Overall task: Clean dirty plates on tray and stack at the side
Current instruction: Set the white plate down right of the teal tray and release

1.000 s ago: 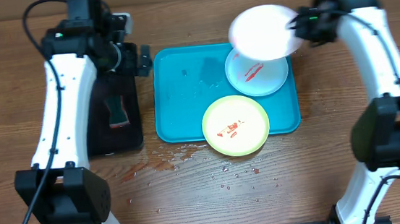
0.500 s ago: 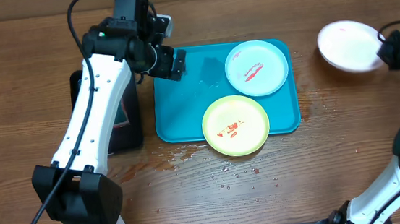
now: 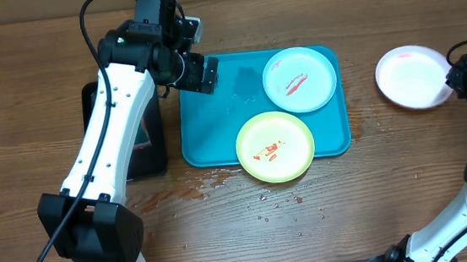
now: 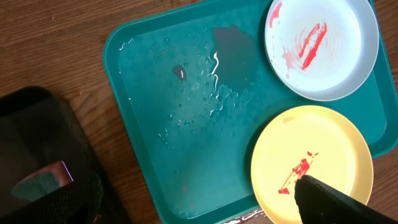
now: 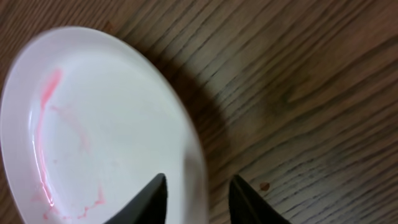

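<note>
Overhead view. My left claw (image 3: 203, 72) hangs over the upper left corner of the turquoise tray (image 3: 212, 133), at frame center. From this angle I cannot tell how far it is open. Two plates lie on the tray: the mint plate (image 3: 299, 78) at its upper right and the yellow-green plate (image 3: 275, 147) at its lower edge. Both carry red smears. The white plate (image 3: 413, 77) lies on the tabletop (image 3: 351, 214) at the right of the frame, well apart from the tray. My right claw (image 3: 466, 79) is at this plate's right rim. A black tray (image 3: 151, 155) lies just left of the turquoise one. Water drops (image 3: 221, 183) dot the wood below the tray.

Left wrist view. The tray floor is wet. The mint plate (image 4: 320, 46) is at upper right, the yellow-green plate (image 4: 311, 165) at lower right. One dark finger (image 4: 329, 202) enters at the lower right corner. The other enters at the lower left corner, so the gap is wide. A sponge (image 4: 37, 180) lies in the black tray (image 4: 56, 137) at lower left.

Right wrist view. The white plate (image 5: 93, 124), streaked faint pink, fills the left of the frame. My right claw (image 5: 199, 186) is narrow and straddles the plate's rim. I cannot tell whether the fingers press on the rim.
</note>
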